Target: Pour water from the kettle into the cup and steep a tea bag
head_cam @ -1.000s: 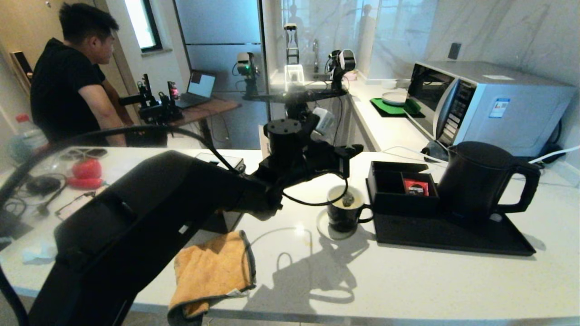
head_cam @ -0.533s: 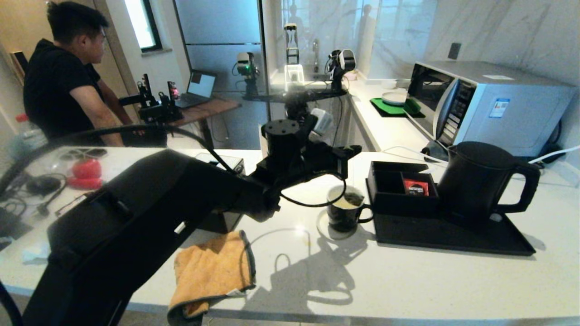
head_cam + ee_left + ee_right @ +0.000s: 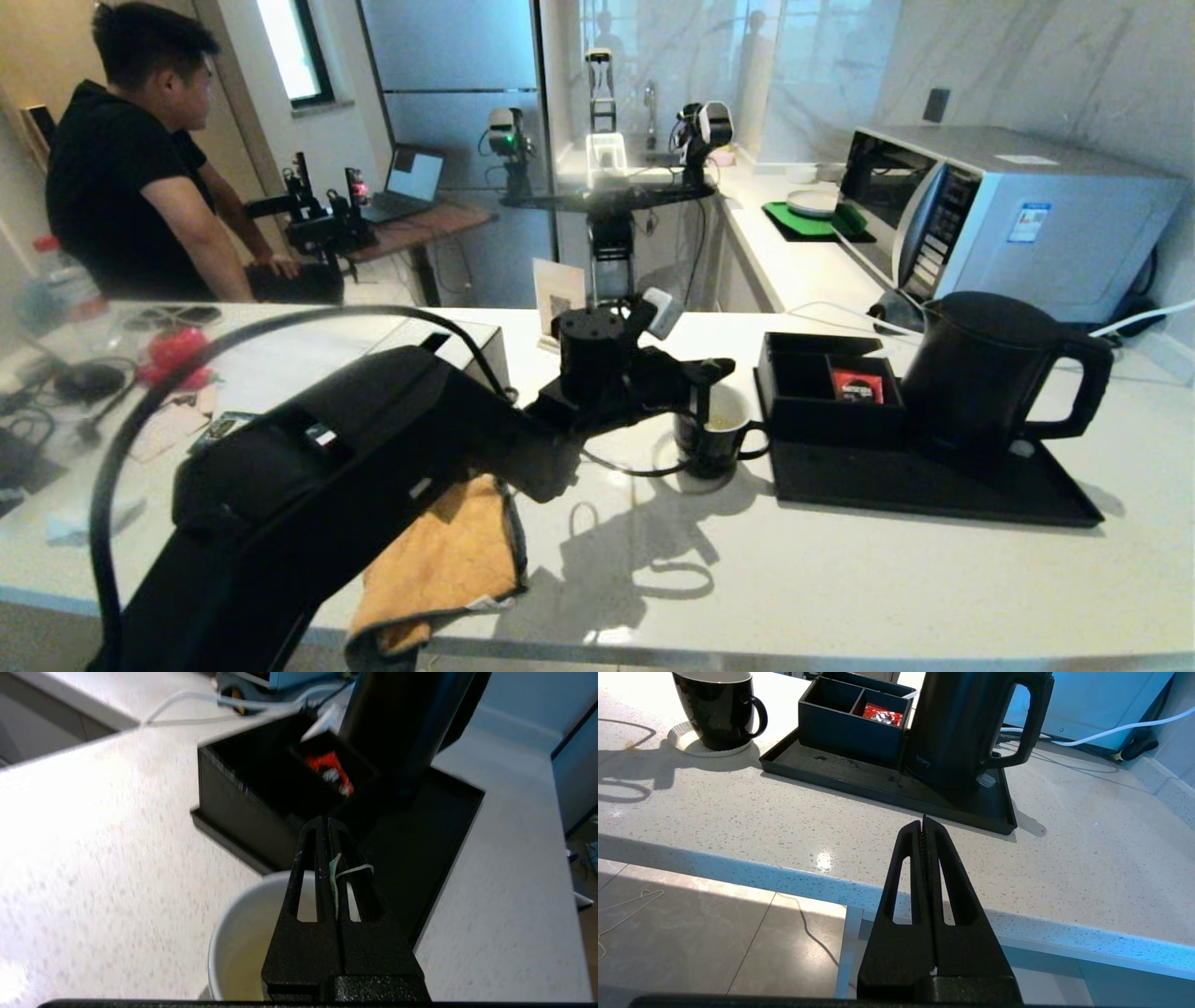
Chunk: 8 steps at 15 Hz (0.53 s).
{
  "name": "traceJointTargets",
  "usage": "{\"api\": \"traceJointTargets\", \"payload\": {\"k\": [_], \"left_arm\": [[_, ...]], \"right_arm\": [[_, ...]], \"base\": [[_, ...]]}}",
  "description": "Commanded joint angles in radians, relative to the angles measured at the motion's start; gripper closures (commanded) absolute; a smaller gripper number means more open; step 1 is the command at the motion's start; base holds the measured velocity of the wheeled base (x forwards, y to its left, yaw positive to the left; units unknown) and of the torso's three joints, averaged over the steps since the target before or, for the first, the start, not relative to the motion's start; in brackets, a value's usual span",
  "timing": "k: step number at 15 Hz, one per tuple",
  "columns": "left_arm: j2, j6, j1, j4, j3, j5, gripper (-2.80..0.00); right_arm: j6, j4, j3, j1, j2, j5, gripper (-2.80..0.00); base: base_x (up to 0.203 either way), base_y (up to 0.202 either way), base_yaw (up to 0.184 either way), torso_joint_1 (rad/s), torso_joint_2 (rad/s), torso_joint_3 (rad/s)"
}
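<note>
The left gripper (image 3: 702,385) hung right over the cup (image 3: 711,439), its fingers pressed together on a small green tag and a white string (image 3: 355,870) that showed between them in the left wrist view. Directly below the fingertips the cup stood on a small white coaster (image 3: 674,469), pale yellowish liquid (image 3: 247,966) inside its white wall. The tea bag itself could not be made out; only the tag and string showed at the fingers.

Behind the left gripper's arm, toward the robot, an orange cloth (image 3: 439,560) lay at the counter's near edge. Just beyond the gripper on its right sat a black tray (image 3: 924,490) carrying a black divided box (image 3: 822,392), with a red sachet (image 3: 856,385) in one of its compartments. Farther right on the same tray, well apart from the gripper, stood the kettle (image 3: 990,373), upright, lid on, handle turned away from the cup.

The right gripper (image 3: 924,828) was parked off the near edge of the counter (image 3: 840,579), fingers shut on nothing, pointing toward the tray and kettle.
</note>
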State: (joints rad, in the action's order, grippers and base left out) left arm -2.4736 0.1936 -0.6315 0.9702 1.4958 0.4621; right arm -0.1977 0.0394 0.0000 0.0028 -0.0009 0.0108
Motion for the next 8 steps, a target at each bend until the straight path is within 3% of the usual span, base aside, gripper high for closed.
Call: {"api": "traceJointTargets", "payload": {"k": [1, 8], "left_arm": [[-0.034, 0.001, -0.002, 0.007, -0.005, 0.003, 0.0], [0.039, 0.001, -0.006, -0.005, -0.003, 0.004, 0.0]], "right_arm": [[-0.002, 0.001, 0.0, 0.0, 0.002, 0.0, 0.0], [-0.002, 0.001, 0.0, 0.0, 0.002, 0.0, 0.0]], "base": [[0.0, 0.0, 0.0, 0.0, 0.0, 0.0], [0.0, 0.0, 0.0, 0.0, 0.0, 0.0]]}}
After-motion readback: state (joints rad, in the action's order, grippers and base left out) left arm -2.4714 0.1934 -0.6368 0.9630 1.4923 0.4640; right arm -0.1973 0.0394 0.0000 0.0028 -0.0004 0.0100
